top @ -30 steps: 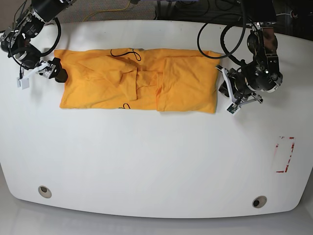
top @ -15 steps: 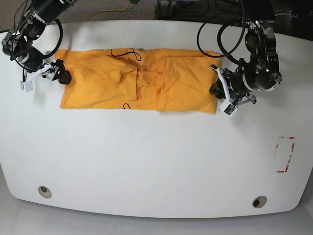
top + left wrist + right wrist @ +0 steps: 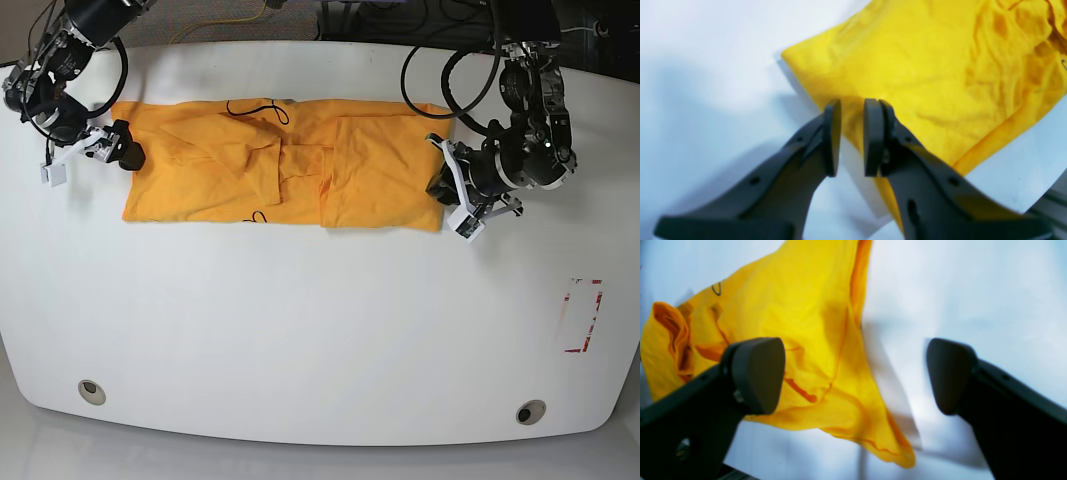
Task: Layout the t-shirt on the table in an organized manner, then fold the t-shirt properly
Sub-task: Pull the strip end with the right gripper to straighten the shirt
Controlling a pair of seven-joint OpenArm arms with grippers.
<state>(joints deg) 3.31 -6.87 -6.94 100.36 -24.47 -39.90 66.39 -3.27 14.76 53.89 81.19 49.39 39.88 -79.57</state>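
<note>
The orange-yellow t-shirt [image 3: 280, 165] lies flat as a long rectangle across the far half of the white table [image 3: 300, 330]. At the shirt's right edge sits my left gripper [image 3: 441, 186]. In the left wrist view that gripper [image 3: 853, 110] shows a narrow gap between its pads, nothing pinched, above the t-shirt's [image 3: 923, 66] hem. My right gripper [image 3: 125, 152] is at the shirt's left edge. In the right wrist view this gripper [image 3: 855, 373] stands wide open, one finger [image 3: 756, 373] over the t-shirt [image 3: 800, 306], the other over bare table [image 3: 973, 290].
A thin black thread [image 3: 262, 108] curls near the collar at the shirt's far edge. A red-outlined rectangle mark [image 3: 583, 316] is at the right. Two grey grommet holes [image 3: 91, 391] [image 3: 530, 412] sit near the front edge. Cables run behind the table.
My left gripper has slid left until it meets the shirt's right edge. My right gripper has shifted slightly toward the shirt's left edge. The shirt has not moved.
</note>
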